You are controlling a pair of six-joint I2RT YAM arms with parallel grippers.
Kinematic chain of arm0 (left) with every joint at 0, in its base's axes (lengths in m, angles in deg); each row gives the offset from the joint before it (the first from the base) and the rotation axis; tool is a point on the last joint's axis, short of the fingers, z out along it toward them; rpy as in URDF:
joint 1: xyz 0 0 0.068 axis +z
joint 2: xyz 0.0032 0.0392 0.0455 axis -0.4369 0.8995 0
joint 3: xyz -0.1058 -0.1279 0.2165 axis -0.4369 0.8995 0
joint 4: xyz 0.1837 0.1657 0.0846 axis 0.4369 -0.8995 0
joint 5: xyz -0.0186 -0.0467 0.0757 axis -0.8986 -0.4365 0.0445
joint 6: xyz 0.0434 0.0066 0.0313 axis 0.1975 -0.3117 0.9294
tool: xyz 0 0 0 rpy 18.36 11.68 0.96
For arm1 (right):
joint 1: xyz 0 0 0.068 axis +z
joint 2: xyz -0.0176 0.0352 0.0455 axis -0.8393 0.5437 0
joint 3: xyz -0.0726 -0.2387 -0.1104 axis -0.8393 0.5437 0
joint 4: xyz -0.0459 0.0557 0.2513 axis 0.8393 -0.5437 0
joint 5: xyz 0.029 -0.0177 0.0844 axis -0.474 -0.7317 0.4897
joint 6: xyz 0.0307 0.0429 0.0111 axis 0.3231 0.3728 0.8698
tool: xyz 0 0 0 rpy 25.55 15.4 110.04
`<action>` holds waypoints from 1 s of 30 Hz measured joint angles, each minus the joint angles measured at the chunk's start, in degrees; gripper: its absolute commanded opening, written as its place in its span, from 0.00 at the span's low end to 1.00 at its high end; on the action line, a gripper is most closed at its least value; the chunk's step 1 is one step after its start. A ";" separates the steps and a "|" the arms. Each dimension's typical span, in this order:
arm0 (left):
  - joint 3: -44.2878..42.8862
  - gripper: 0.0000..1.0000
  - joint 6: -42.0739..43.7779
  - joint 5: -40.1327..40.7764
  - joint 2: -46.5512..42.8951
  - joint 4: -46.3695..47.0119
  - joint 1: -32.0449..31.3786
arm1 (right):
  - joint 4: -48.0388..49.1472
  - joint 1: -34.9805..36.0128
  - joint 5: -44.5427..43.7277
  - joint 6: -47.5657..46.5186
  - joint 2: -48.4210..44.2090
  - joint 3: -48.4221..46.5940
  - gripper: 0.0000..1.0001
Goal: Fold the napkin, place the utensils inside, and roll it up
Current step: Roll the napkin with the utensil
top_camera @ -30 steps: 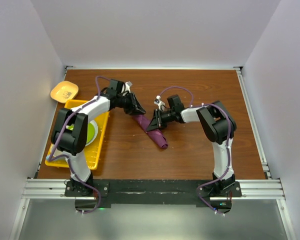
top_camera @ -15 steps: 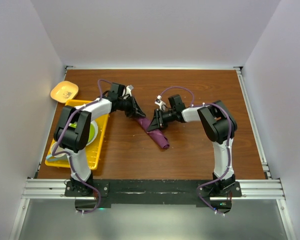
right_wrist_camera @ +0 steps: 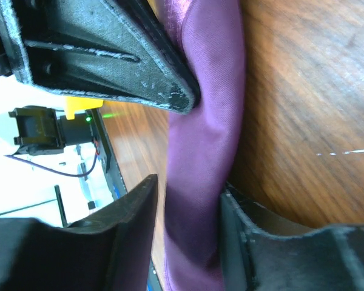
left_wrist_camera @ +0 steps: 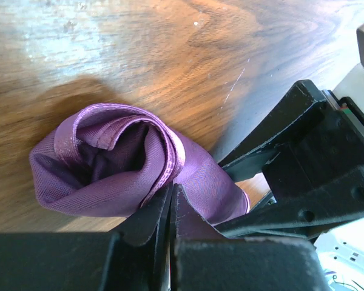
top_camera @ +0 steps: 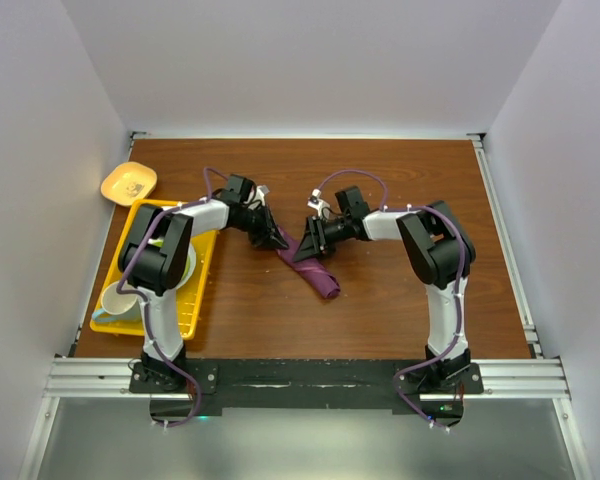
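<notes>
Your left fingers (top_camera: 277, 242) sit clenched on one end of the rolled napkin (top_camera: 321, 279), likely pinning it against unwinding; your right fingers (top_camera: 303, 251) straddle the roll just beside them, parted, not gripping.

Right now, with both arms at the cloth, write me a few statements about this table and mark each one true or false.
1. The plum-purple cloth napkin lies rolled up on the brown wooden table. True.
2. The right gripper hangs well clear of the napkin. False: its fingers stand on either side of the roll.
3. The left gripper has its fingers closed together at one end of the roll. True.
4. The small orange-yellow dish sits inside the yellow plastic tray. False: it stands on the table outside the tray, at the tray's far left corner.
</notes>
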 measured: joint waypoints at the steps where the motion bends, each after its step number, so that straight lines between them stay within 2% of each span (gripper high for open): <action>1: -0.17 0.03 0.15 0.04 0.00 -0.11 -0.02 | -0.55 0.00 0.02 -0.33 -0.09 -0.22 0.51; 11: -0.81 0.03 1.05 0.31 0.00 -1.14 -0.22 | -11.58 -0.09 -3.78 -7.82 -2.67 -2.82 0.61; 19: -2.38 0.10 1.49 0.26 -0.02 -2.82 -0.22 | -22.10 -0.11 -10.32 -14.64 -5.79 -4.63 0.67; 25: -3.87 0.11 1.51 0.26 -0.07 -4.17 -0.22 | -28.46 -0.15 -14.38 -18.62 -6.80 -6.97 0.68; 30: -4.26 0.10 1.53 0.26 -0.17 -4.98 -0.22 | -32.72 -0.17 -17.92 -21.29 -8.81 -7.50 0.64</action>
